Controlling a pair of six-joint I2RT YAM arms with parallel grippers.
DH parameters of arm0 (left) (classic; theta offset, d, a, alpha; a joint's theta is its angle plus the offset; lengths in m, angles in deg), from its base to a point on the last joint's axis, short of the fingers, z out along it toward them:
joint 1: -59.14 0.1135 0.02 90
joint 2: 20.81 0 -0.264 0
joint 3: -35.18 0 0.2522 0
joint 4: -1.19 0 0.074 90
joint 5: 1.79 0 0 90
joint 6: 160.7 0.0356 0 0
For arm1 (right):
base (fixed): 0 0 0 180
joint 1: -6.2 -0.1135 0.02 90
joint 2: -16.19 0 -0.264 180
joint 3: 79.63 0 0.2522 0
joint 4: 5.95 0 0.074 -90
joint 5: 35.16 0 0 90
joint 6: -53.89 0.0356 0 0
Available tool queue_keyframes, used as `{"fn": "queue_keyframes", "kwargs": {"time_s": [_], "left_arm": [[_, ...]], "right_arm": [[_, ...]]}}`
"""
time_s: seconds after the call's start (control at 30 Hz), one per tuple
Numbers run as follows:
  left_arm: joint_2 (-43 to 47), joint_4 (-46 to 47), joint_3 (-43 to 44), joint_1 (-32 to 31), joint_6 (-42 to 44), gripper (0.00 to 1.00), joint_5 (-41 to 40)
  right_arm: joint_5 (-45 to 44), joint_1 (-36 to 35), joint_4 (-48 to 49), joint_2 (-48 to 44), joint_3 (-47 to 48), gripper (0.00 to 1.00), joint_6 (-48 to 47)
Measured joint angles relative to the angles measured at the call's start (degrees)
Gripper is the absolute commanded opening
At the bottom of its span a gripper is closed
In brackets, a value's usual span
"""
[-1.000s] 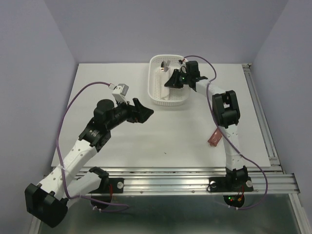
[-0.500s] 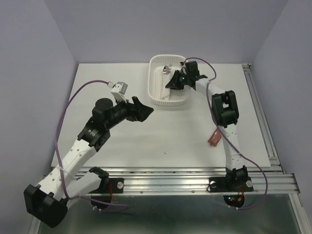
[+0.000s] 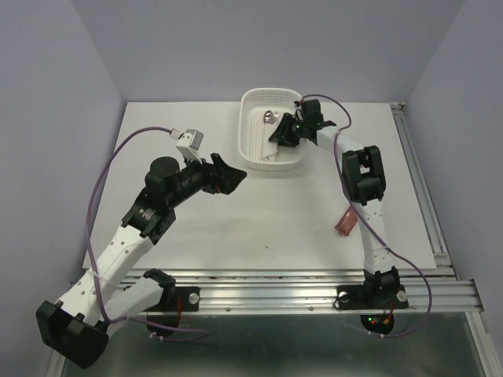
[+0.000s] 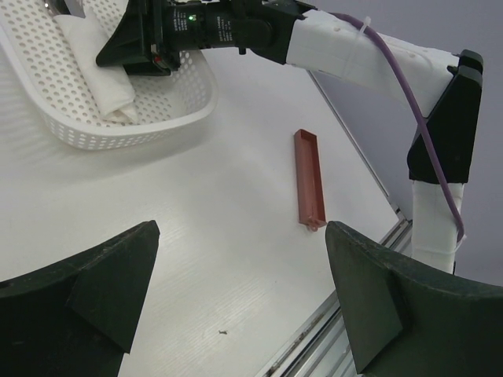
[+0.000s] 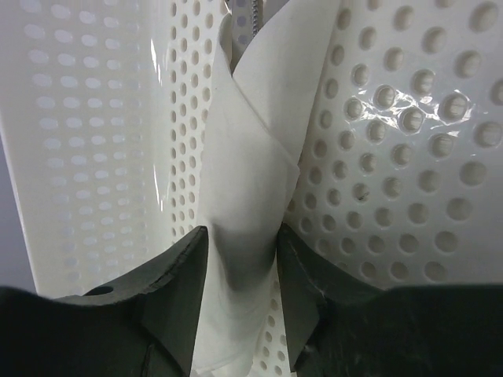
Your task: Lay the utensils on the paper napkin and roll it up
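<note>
Two claws: right claw (image 5: 240,259) opens around paper napkin (image 5: 251,157) between basket walls (image 5: 393,157), left claw (image 4: 244,267) spread.

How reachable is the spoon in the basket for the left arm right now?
Probably not: the right gripper sits inside the basket, fingers opening around the paper napkin beside the spoon, crowding the way in. The left gripper hangs open over the table.

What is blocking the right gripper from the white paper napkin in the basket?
Nothing visible. The right gripper is letting go of the folded white paper napkin between its fingers, inside the white perforated plastic basket.
</note>
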Motion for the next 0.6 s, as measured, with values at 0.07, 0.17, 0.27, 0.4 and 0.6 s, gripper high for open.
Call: {"fn": "queue_keyframes", "kwargs": {"time_s": [0.07, 0.17, 0.27, 0.4, 0.6], "left_arm": [[0.22, -0.02, 0.35, 0.0, 0.04, 0.99, -0.02], [0.26, -0.04, 0.7, 0.0, 0.15, 0.99, -0.13], [0.24, -0.39, 1.01, 0.0, 0.24, 0.99, -0.15], [0.24, -0.5, 1.07, 0.0, 0.44, 0.99, -0.28], [0.24, -1.09, 1.2, 0.0, 0.85, 0.99, -1.57]], "right_arm": [[-0.04, 0.07, 0.15, 0.0, 0.0, 0.5, 0.07], [-0.42, 0.11, 0.96, 0.0, -0.11, 0.52, 0.15], [-0.63, 0.15, 1.66, -0.04, -0.22, 0.55, 0.17], [-1.73, 0.24, 1.64, -0.35, -0.22, 0.6, 0.0], [-4.66, 0.28, 0.24, -2.29, -0.76, 0.64, -1.16]]}}
